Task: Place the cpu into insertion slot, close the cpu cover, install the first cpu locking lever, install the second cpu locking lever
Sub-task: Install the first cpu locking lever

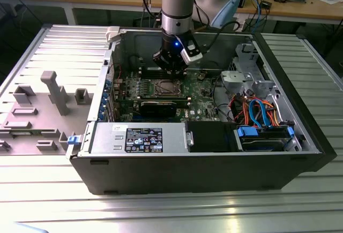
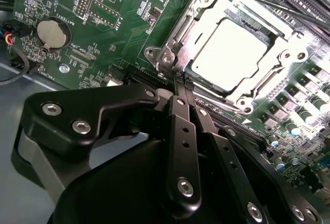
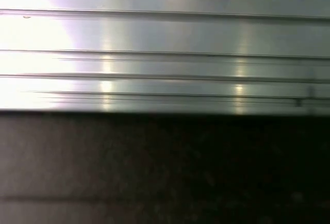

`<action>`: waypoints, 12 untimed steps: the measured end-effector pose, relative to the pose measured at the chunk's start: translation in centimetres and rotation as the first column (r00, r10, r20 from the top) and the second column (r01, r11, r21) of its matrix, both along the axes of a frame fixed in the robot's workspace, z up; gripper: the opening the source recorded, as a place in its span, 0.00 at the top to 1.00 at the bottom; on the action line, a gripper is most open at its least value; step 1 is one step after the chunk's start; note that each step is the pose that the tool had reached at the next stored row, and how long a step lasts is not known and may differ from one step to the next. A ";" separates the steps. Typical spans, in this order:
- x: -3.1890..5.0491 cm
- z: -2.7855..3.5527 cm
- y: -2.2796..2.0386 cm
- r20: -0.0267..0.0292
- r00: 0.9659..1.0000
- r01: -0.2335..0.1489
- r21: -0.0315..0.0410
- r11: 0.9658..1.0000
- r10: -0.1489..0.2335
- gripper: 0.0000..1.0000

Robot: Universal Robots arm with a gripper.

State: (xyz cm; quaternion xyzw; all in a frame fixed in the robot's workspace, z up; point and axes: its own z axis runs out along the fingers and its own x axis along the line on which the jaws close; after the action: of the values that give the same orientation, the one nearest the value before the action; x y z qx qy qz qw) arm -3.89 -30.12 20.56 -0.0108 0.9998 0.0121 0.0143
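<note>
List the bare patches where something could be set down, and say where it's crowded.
Bare: the ribbed metal table in front of the computer case and at the exterior view's right of it. Crowded: the case interior around the cpu, where the gripper hangs, and the grey fixture tray.

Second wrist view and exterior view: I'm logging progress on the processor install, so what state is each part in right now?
cpu: seated in the insertion slot, flat.
cpu cover: closed down around the cpu.
gripper: shut, tips at the corner of the insertion slot.
computer case: lying on its side, side panel off.
</note>
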 end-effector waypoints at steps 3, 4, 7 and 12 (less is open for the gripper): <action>0.00 -0.02 -0.06 0.000 1.000 0.000 0.000 1.000 0.000 0.89; 0.00 -0.05 -0.09 0.000 1.000 0.000 -0.001 1.000 0.000 0.89; -0.01 -0.17 -0.16 0.000 1.000 0.000 -0.003 1.000 0.000 0.89; 0.00 -0.40 -0.17 0.000 1.000 0.000 -0.001 1.000 0.000 0.89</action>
State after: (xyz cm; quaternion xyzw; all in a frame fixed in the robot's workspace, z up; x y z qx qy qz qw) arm -3.89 -30.29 20.16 -0.0108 0.9998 0.0117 0.0141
